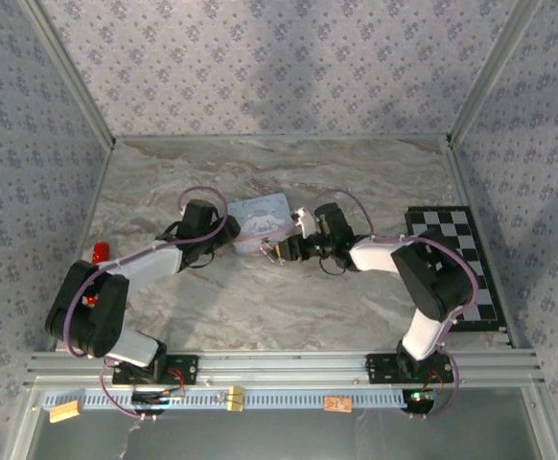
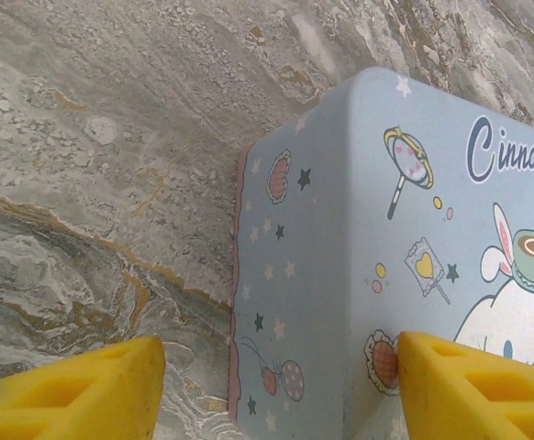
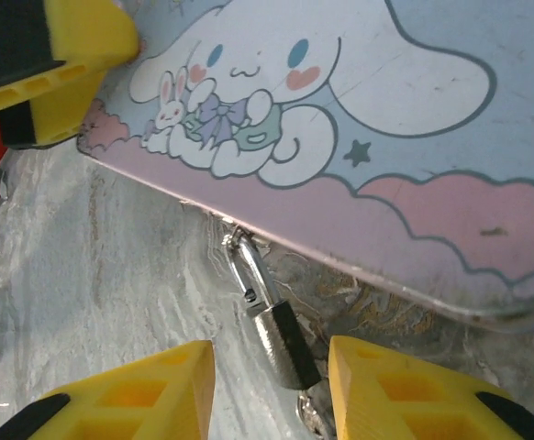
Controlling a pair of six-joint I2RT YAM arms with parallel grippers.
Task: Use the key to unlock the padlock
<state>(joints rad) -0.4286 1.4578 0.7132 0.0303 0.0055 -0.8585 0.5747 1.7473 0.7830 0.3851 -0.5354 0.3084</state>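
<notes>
Off the near edge of the tin, about mid-table and a bit toward the far edge, the padlock hangs above the marble table. Its shackle is hooked through the tin's little hasp.

The part that matters: the padlock's long axis runs from the tin's rim straight back toward the right claw, tilted a touch. The dark body sits in the gap between the 2 yellow fingers. That claw is spread only moderately. I see table on the left side of the body and a thin sliver on the right, so I'd say it isn't gripping anything yet. The right arm is clearly the nearer one for the lock.

The left claw is spread wide at the tin's opposite corner, 1 finger over the lid and 1 over the table, holding nothing. My guess is it's there to brace the tin.

The tin is shut, so whatever's inside is hidden.

I can't pick out the key for sure. There's a silvery bit at the padlock's bottom end, but it's too cropped to call.
</notes>
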